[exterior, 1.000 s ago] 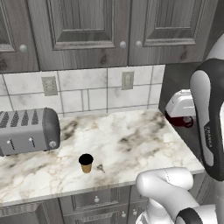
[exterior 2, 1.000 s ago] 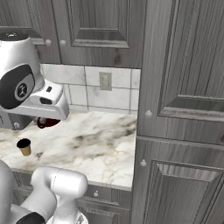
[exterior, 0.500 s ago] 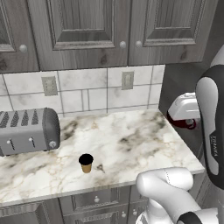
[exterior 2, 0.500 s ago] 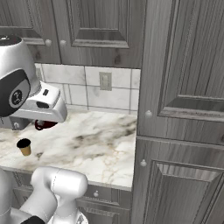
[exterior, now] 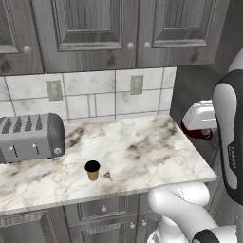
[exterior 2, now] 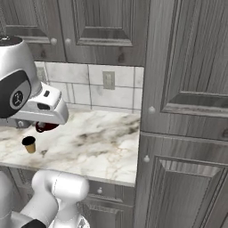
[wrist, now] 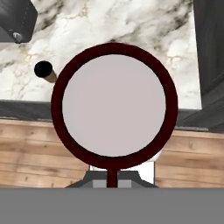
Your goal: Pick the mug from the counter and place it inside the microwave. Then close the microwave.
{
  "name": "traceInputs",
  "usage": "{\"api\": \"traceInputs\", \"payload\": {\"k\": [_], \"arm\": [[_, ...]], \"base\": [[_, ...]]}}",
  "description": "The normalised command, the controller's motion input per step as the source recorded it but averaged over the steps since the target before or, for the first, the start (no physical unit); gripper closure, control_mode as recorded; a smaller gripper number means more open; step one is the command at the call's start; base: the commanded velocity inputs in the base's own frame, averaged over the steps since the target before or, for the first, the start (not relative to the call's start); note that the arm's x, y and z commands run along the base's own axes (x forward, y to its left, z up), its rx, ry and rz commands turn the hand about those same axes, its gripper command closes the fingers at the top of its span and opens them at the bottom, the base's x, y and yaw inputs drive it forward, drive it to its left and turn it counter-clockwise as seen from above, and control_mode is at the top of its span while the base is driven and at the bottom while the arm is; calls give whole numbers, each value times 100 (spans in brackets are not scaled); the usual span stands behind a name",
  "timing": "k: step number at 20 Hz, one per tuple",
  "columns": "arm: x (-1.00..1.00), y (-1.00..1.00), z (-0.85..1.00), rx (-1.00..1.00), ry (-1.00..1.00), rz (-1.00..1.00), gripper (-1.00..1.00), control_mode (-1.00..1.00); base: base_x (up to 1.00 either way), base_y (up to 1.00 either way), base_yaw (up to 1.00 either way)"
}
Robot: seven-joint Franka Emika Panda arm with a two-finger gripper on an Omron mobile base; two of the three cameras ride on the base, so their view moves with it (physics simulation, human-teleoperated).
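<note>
Two vessels are seen: the mug, gripped by the closed gripper and held in the air by the front edge of the counter, and a black-and-tan cup left standing on the marble near its front edge. A silver toaster is set at the far left against the tiled wall. Tall grey cabinet doors are seen just right of the counter.
</note>
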Motion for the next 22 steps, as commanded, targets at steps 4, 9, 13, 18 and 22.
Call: {"api": "traceInputs", "payload": {"k": [4, 9, 13, 18, 22], "arm": [[0, 0, 0, 0, 0, 0, 100, 100], [0, 0, 0, 0, 0, 0, 100, 100], [0, 0, 0, 0, 0, 0, 100, 100], [0, 0, 0, 0, 0, 0, 100, 100], [0, 0, 0, 0, 0, 0, 100, 100]], "base": [[-38, 0, 0], [-49, 0, 0], [-60, 1, 0], [-74, 9, 2], [-75, 2, 2]]}}
